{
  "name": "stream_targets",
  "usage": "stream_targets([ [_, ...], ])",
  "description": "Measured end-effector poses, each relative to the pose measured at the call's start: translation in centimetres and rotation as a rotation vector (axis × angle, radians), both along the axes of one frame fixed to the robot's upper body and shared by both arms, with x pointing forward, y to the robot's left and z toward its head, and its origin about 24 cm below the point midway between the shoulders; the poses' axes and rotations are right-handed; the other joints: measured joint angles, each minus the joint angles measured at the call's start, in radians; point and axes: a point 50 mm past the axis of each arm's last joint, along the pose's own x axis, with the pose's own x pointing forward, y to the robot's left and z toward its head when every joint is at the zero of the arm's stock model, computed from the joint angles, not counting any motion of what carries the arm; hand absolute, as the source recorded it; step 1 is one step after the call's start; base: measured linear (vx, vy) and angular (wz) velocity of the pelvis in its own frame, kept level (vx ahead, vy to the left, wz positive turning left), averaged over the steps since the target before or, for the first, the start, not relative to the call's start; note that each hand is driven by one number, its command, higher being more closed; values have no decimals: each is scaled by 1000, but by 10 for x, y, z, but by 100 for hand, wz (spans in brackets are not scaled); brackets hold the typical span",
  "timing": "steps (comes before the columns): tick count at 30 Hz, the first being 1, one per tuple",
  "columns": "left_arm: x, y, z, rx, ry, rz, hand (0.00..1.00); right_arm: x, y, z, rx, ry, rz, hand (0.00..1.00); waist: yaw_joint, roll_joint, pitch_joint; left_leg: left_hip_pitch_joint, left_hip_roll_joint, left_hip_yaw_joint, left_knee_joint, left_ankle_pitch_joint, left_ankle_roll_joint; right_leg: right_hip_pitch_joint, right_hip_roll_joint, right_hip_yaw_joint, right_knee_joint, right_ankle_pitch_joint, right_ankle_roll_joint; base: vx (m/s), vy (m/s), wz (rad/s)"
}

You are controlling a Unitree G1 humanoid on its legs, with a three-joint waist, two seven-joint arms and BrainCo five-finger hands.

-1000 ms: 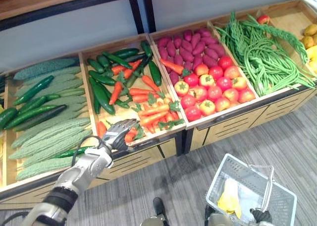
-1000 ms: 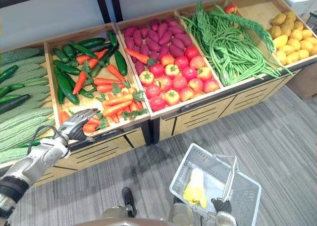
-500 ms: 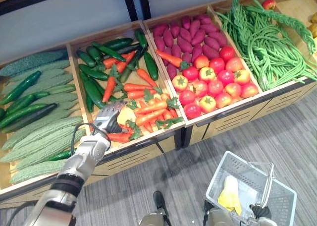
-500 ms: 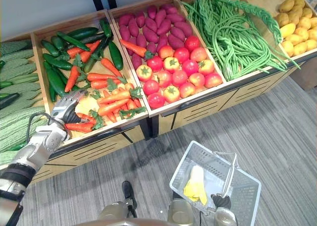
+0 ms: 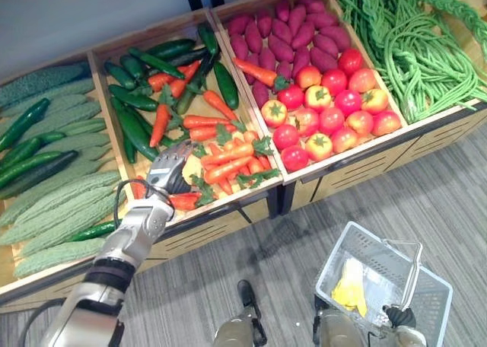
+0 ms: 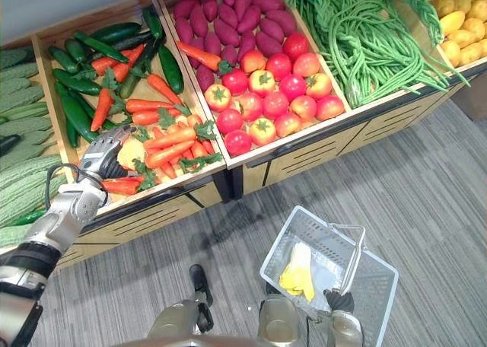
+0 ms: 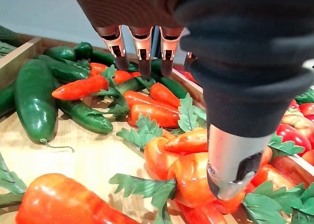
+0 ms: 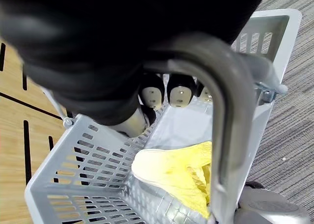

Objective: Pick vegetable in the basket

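Orange carrots (image 5: 228, 160) with green tops lie heaped in a wooden crate (image 5: 100, 71) beside dark green cucumbers (image 5: 134, 126). My left hand (image 5: 169, 173) hovers over the crate's front left corner, its fingers (image 7: 140, 47) straight and its thumb (image 7: 230, 170) just above a carrot (image 7: 191, 177), holding nothing. Low on the right, my right hand (image 5: 399, 316) has its fingers (image 8: 180, 94) curled round the grey handle (image 8: 230, 116) of a grey plastic basket (image 5: 430, 297). A yellow leafy vegetable (image 8: 181, 172) lies inside the basket.
Bitter gourds and cucumbers (image 5: 53, 172) fill the crate to the left. Purple sweet potatoes (image 5: 293, 35) and tomatoes (image 5: 327, 111) sit to the right, then long beans (image 5: 418, 42) and yellow produce (image 6: 456, 20). Grey carpet (image 6: 426, 179) runs in front of the stand.
The whole picture has shifted with the camera. My left hand has moved from the crate's front rim inward over the carrots. The right hand and basket have stayed put.
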Motion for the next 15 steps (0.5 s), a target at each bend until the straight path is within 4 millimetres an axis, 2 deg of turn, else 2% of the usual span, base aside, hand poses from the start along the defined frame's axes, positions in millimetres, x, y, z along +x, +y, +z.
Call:
stream_targets([
  [5,2,-2,4,1,-11,-5,0,3,0,1,0,-6,3,100,0,1,2,-3,0,8,0,0,0,-7,2,10,0,0,0,61,-5,-5],
  [10,11,-9,18,-2,-58,-21,0,7,0,3,-6,-22,6,100,0,1,9,-39,6,16,0,6,-5,-56,8,27,18,3,-4,16,-3,-5],
  [15,12,-20,12,-12,-46,-51,0,7,-1,3,-8,-23,6,100,-1,0,9,-46,10,33,1,8,-5,-79,8,46,33,5,-7,15,1,-10],
])
